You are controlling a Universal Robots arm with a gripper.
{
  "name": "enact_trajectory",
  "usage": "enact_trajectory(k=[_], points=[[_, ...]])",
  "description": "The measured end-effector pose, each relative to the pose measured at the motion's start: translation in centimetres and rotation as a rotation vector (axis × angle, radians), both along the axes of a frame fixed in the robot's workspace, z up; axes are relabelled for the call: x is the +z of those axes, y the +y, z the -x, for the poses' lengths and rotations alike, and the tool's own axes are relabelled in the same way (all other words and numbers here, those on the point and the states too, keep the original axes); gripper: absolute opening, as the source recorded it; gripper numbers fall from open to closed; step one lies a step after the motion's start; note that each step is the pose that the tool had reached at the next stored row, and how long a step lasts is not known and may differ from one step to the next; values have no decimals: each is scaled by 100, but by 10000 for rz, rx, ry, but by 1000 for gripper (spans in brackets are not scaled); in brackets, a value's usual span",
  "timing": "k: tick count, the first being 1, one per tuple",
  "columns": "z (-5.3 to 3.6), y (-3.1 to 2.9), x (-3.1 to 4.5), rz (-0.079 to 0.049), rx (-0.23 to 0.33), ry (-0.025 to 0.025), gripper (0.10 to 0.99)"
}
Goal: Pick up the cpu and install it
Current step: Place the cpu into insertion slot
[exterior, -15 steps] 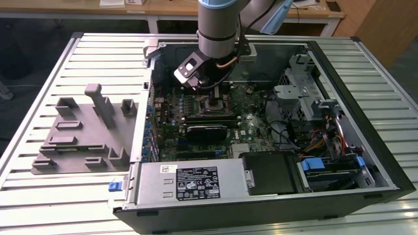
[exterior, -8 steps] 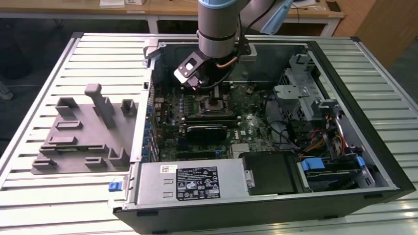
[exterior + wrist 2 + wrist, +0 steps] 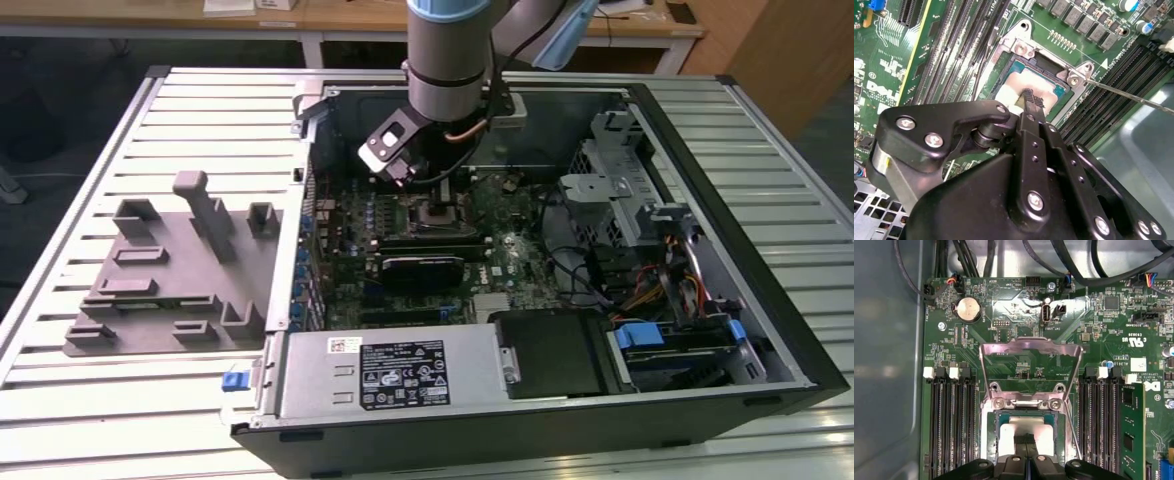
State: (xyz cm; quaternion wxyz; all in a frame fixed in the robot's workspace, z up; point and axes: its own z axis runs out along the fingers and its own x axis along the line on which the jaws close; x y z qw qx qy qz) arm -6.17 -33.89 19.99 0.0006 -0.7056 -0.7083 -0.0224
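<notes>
Black-linked gripper [image 3: 1029, 97], fingers drawn together to a thin seam, hangs directly over the flat, square, silver-grey cpu [image 3: 1021, 81], tips at its middle. The chip lies in the silver metal socket frame [image 3: 1024, 403], whose hinged load plate [image 3: 1029, 347] stands raised on the green motherboard [image 3: 1004, 305].

A workshop: an opened computer case [image 3: 587, 430] on a slatted metal bench [image 3: 120, 400], desks [image 3: 347, 20] behind.
</notes>
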Motion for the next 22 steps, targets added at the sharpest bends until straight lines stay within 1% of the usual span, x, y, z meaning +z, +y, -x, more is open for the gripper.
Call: enact_trajectory(k=[7, 10, 14, 22], points=[[0, 0, -13, 1, -1, 1, 106], [-2, 2, 5, -11, 0, -11, 106], [0, 0, 115, -2, 0, -8, 106], [0, 0, 402, 1, 0, -22, 106]])
